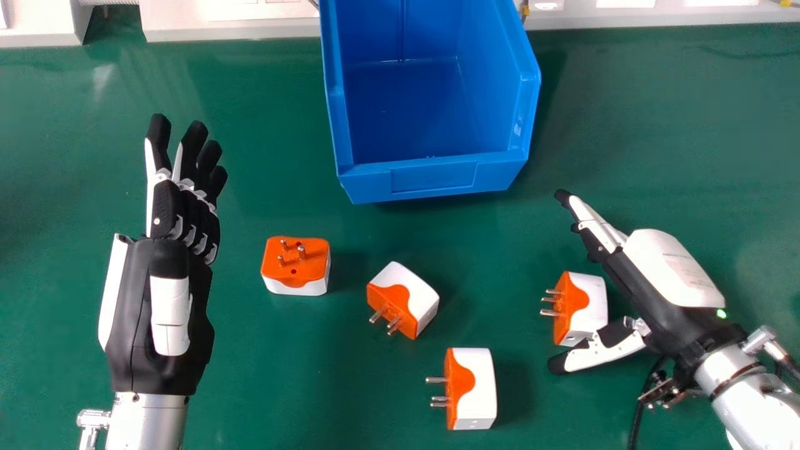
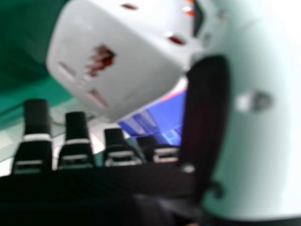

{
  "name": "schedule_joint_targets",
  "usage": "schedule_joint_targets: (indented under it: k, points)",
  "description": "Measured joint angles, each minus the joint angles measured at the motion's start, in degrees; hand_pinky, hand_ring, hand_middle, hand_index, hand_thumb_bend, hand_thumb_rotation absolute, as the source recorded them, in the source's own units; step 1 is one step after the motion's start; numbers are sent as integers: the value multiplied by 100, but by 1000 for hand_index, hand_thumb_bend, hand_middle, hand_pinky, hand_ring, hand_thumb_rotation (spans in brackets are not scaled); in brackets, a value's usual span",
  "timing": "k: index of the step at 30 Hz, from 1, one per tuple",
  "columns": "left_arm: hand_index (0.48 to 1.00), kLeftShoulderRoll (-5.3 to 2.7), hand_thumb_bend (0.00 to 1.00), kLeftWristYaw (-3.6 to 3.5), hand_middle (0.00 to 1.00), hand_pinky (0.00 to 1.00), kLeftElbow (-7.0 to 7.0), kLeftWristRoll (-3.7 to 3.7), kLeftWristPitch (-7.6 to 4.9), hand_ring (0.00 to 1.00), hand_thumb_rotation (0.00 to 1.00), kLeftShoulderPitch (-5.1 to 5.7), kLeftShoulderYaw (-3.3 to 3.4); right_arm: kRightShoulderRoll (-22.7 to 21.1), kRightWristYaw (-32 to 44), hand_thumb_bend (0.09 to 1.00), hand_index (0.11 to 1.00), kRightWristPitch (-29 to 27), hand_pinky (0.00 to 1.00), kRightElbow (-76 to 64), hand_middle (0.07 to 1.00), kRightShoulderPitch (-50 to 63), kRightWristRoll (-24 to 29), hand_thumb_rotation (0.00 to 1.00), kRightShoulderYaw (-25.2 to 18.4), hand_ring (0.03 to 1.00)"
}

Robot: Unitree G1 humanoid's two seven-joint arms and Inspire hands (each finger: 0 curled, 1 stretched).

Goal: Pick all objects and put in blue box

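In the head view my right hand [image 1: 650, 287] is open at the right, its thumb and fingers on either side of an orange-and-white plug adapter [image 1: 581, 309]. The right hand view has that adapter's white face [image 2: 113, 61] close up, beside the fingers [image 2: 76, 141] and thumb. Three more adapters lie on the green table: one pins-up [image 1: 295, 265], one tilted near the middle [image 1: 403, 300], one nearer the front [image 1: 471, 389]. My left hand [image 1: 164, 294] is open at the left, raised above the table. Beyond the adapters stands the blue box [image 1: 432, 178], its visible floor bare.
The green table [image 1: 262, 387] extends around the adapters and box. White equipment [image 1: 231, 25] lines the far edge behind the box. A dark cable [image 1: 636, 415] hangs by my right wrist.
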Motion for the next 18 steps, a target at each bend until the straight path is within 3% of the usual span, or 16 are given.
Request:
schedule_joint_targets:
  k: [18]
  points:
    - [1000,-2,941,-32,1000,1000,25,-2,0,995,947,-23,0,4,-46,999,957,45,669,-12,919,-14,9,120,-2,828]
